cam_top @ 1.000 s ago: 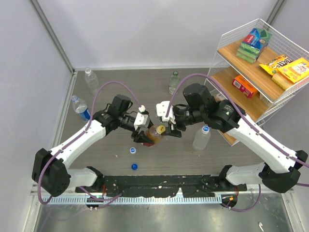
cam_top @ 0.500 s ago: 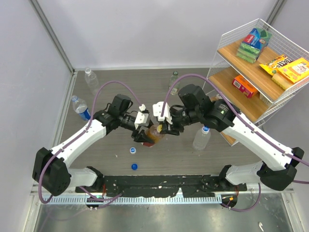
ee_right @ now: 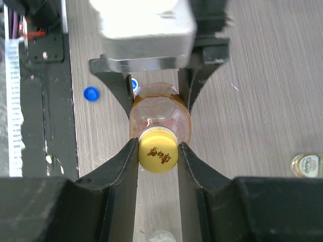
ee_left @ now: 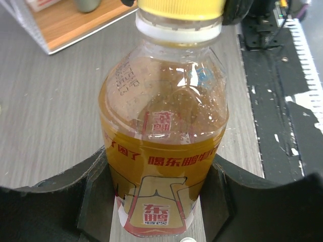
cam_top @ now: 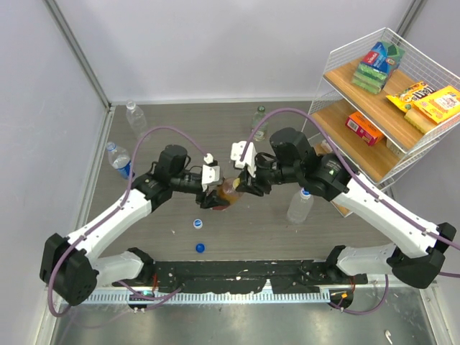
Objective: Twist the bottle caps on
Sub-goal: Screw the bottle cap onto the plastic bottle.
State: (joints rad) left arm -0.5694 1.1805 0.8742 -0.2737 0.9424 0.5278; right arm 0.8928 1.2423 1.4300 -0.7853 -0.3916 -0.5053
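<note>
Amber bottle (ee_left: pixel 164 151) held fast for capping, its yellow cap (ee_right: pixel 158 157) in the other tool.
I have the left tool (ee_left: pixel 162 201) clamped round the labelled lower body so the bottle cannot spin. Directly beyond its neck, the right tool (ee_right: pixel 158 151) is closed on the cap's sides, placed to twist. Red lettering, drink up to the shoulder, cap sitting on the neck.

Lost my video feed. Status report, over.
Left hand clamps amber bottle. Right hand pinches yellow cap on its neck. Nothing blocking.

Lab test cell, white panel walls (cam_top: pixel 237 43), snack rack (cam_top: pixel 343 75)
</note>
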